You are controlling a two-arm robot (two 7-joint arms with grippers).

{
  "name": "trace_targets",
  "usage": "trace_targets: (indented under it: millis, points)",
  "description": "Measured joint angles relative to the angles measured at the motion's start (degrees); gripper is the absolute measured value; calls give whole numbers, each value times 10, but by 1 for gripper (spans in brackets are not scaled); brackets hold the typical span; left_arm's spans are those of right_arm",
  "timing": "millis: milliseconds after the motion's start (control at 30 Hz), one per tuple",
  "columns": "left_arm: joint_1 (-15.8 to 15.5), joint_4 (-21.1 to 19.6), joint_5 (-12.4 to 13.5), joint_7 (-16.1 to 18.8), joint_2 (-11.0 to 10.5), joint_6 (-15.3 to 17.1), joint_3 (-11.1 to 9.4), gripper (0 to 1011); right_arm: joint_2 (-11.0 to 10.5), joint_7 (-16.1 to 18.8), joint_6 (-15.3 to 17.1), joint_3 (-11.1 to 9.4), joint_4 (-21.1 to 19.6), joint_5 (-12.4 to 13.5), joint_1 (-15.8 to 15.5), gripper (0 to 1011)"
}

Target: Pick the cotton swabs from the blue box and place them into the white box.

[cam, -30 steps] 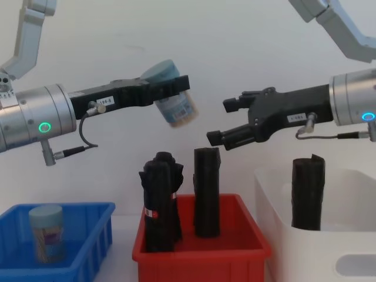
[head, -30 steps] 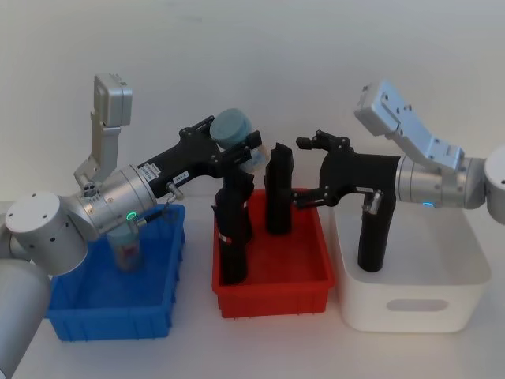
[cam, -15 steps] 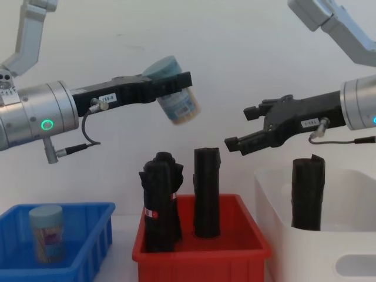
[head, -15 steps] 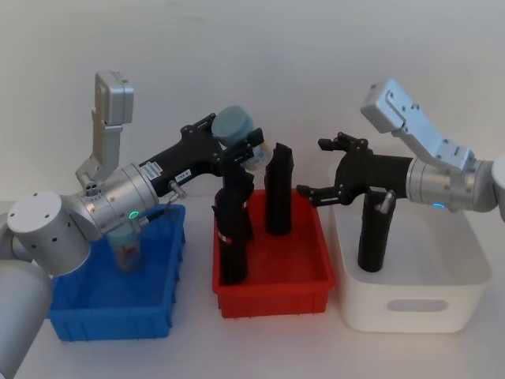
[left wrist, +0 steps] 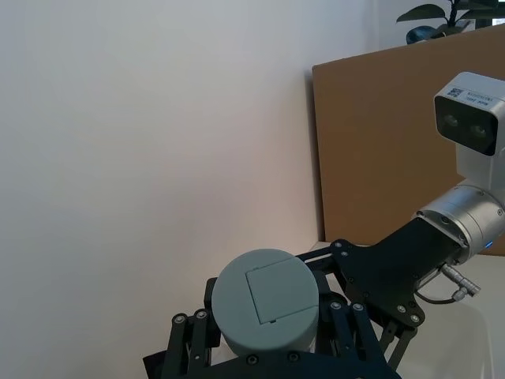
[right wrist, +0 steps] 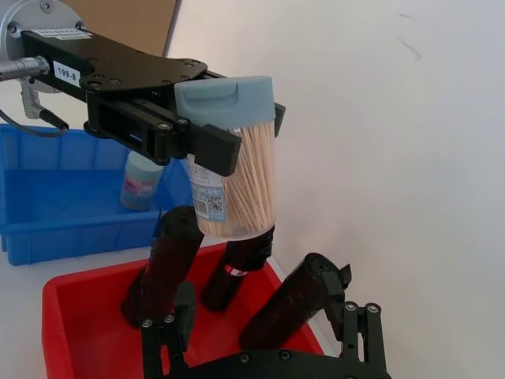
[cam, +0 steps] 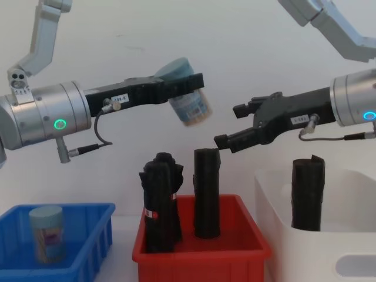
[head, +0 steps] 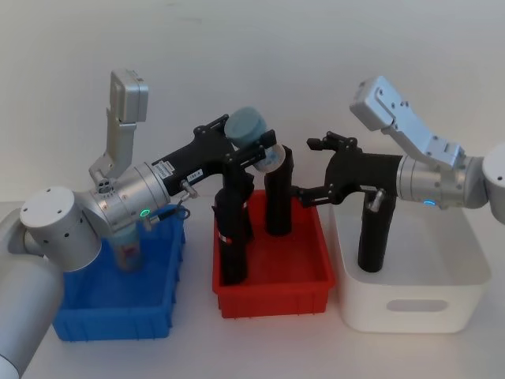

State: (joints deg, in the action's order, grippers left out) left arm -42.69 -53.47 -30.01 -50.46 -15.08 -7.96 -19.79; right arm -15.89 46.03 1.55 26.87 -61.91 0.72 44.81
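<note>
The left gripper (cam: 187, 88) is clenched on a cotton swab tub (cam: 189, 106) high above the red bin (cam: 200, 249) — tilted. At its 3 o'clock the right gripper (cam: 232, 126) waits with fingers spread. Another tub (cam: 46, 232) stands in the blue box (cam: 88, 258) — the white box (cam: 346, 264) holds a black roll (cam: 307, 192).

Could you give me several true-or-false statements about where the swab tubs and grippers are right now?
1. The left gripper holds a cotton swab tub above the red bin. True.
2. The right gripper is shut on a black roll. False: its fingers are open and hold nothing.
3. A second swab tub stands in the blue box. True.
4. The white box holds a swab tub. False: it holds one black roll.
</note>
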Motion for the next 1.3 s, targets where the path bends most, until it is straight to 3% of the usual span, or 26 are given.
trace_targets:
  millis: [1300]
  points:
    - [-24,59,-7,-17,17,-3,-16,678,29,9,-22,23,34,-32,39,1002]
